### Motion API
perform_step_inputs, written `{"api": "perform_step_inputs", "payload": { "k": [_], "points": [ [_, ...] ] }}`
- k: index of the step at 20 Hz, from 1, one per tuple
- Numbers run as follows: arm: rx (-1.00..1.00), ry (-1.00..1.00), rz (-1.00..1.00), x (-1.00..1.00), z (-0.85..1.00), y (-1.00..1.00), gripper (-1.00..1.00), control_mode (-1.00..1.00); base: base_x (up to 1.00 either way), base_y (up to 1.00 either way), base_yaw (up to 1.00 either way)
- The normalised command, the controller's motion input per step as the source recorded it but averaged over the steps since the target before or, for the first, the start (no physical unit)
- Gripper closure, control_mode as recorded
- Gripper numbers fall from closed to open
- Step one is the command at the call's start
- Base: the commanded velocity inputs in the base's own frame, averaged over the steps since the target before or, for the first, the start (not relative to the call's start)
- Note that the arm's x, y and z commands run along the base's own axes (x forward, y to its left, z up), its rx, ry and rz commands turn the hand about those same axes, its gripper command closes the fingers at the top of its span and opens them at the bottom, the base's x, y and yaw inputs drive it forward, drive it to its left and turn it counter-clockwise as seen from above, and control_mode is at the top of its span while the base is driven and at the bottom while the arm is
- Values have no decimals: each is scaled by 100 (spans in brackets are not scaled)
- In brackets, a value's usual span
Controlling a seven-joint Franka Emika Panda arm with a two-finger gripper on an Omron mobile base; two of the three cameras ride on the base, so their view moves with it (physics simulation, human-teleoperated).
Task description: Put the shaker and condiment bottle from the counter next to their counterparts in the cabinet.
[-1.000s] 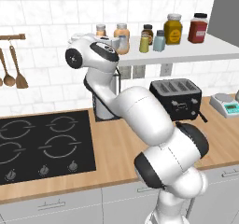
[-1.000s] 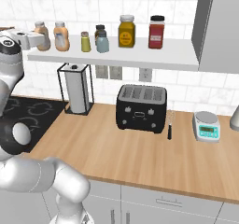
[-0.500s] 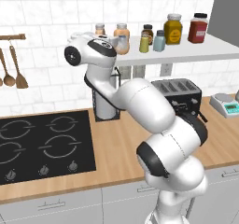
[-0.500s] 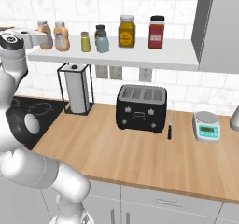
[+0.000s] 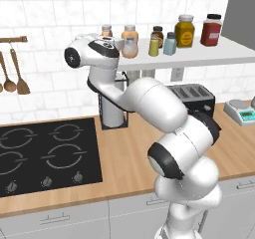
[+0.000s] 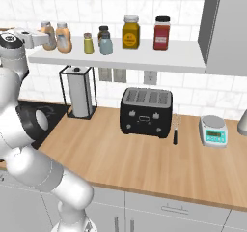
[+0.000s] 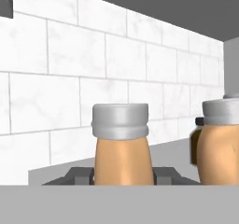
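Note:
My gripper (image 5: 123,44) (image 6: 42,36) (image 7: 122,177) is shut on the peach condiment bottle (image 5: 130,42) (image 6: 47,36) (image 7: 122,153), holding it upright at the left end of the cabinet shelf (image 5: 209,56) (image 6: 144,58). Its lookalike counterpart bottle (image 5: 106,31) (image 6: 63,37) (image 7: 219,143) stands close beside it. Further right, the pale blue-grey shaker (image 5: 170,44) (image 6: 105,44) stands on the shelf next to the olive-yellow shaker (image 5: 154,47) (image 6: 88,43). Whether the held bottle's base touches the shelf is hidden.
A mustard-yellow jar (image 5: 185,32) (image 6: 130,33) and a red jar (image 5: 211,30) (image 6: 162,33) stand further right on the shelf. On the counter (image 5: 129,153) (image 6: 144,163) are a paper-towel holder (image 6: 78,92), a black toaster (image 6: 146,111), a scale (image 6: 213,131) and the hob (image 5: 45,156).
The held bottle has slid to the right along the shelf, closer to its lookalike. The arm's upper links have swung round with it. The shakers and jars stand as before.

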Motion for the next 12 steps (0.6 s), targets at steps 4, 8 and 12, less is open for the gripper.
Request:
{"api": "perform_step_inputs", "payload": {
  "k": [4,8,12],
  "points": [
    [0,0,-9,22,-25,-14,100,-100,0,0,0],
    [0,-1,-3,10,-29,-36,100,-100,0,0,0],
    [0,-2,0,1,-37,-29,-100,-100,0,0,0]
  ]
}}
